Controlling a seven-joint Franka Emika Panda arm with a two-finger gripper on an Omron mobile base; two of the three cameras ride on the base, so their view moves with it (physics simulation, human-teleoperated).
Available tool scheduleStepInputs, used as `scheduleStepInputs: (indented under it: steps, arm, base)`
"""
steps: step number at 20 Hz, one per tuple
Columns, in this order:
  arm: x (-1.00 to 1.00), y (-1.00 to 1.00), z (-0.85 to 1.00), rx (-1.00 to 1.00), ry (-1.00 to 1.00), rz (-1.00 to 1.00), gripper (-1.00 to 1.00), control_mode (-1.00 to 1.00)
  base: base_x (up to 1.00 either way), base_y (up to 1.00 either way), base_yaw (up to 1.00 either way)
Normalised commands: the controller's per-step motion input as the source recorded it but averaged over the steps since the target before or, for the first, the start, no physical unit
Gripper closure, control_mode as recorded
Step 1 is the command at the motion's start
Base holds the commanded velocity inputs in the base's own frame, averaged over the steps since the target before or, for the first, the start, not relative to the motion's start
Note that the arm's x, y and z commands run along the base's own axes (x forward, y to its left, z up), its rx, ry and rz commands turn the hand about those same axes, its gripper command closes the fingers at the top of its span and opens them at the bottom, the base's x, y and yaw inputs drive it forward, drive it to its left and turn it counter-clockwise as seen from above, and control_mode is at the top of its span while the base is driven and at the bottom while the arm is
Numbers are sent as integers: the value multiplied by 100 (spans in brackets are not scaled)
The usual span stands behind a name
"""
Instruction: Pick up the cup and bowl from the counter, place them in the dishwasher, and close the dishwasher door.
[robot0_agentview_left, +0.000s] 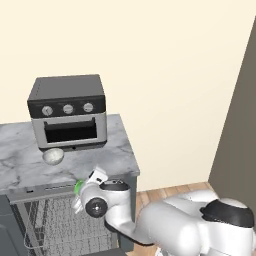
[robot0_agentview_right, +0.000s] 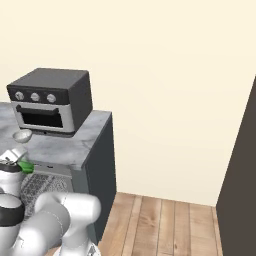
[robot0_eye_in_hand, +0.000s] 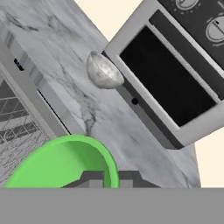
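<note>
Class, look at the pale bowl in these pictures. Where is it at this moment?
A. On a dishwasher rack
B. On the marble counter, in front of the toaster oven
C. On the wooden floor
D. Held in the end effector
B: the bowl sits on the counter just in front of the toaster oven, while the end effector is closed on the green cup above the open dishwasher.

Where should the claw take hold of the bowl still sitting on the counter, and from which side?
Grip the bowl by its rim, one finger inside and one outside, coming from above on the side facing the robot. It sits upright and open on the counter, and the toaster oven close behind it blocks the far side. The claw is shut on the cup.
</note>
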Motion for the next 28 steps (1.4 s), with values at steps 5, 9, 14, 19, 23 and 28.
scheduleStepInputs:
  steps: [5, 9, 14, 19, 23, 28]
  arm:
    - [0, 52, -56, -6, 0, 0, 100, -100]
    - [0, 53, -56, -9, 0, 0, 100, -100]
    - [0, 41, -49, -8, 0, 0, 100, -100]
    - [2, 21, -44, -1, 3, 0, 100, -100]
    - [17, 1, -29, 2, 6, 0, 100, -100]
    - [34, 0, -34, 5, 12, 0, 100, -100]
  base:
    - [0, 0, 0]
    - [0, 0, 0]
    - [0, 0, 0]
    - [0, 0, 0]
    - [0, 0, 0]
    - [0, 0, 0]
